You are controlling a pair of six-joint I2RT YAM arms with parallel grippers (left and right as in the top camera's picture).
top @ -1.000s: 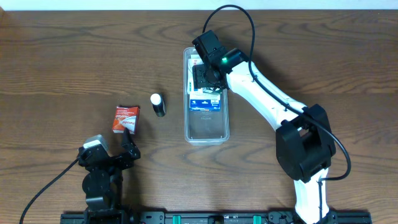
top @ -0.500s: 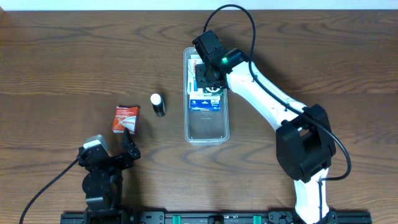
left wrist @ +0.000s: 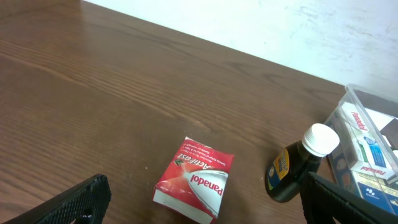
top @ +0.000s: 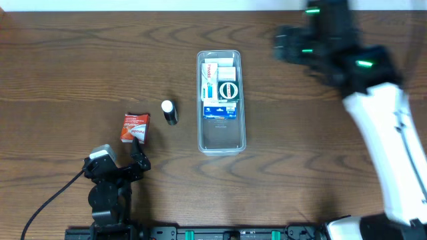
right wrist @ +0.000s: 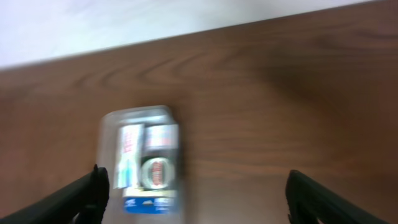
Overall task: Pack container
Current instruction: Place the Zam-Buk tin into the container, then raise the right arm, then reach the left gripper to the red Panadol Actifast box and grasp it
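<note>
The clear container (top: 221, 133) lies in the middle of the table, with several small boxes and a green box with a round white logo in its far half. It also shows, blurred, in the right wrist view (right wrist: 143, 162). My right gripper (right wrist: 196, 193) is open and empty, raised well to the right of the container. My left gripper (left wrist: 205, 202) is open and empty, low near the front edge, facing a red Panadol box (left wrist: 194, 179) and a dark bottle with a white cap (left wrist: 298, 167).
The red box (top: 135, 126) and the bottle (top: 169, 111) lie left of the container. The right arm (top: 373, 100) hangs over the table's right side. The table's far edge meets a white wall.
My right gripper has left the container, lifting fast up and to the right. The green box with the round logo now lies in the container. The left arm has not moved.
</note>
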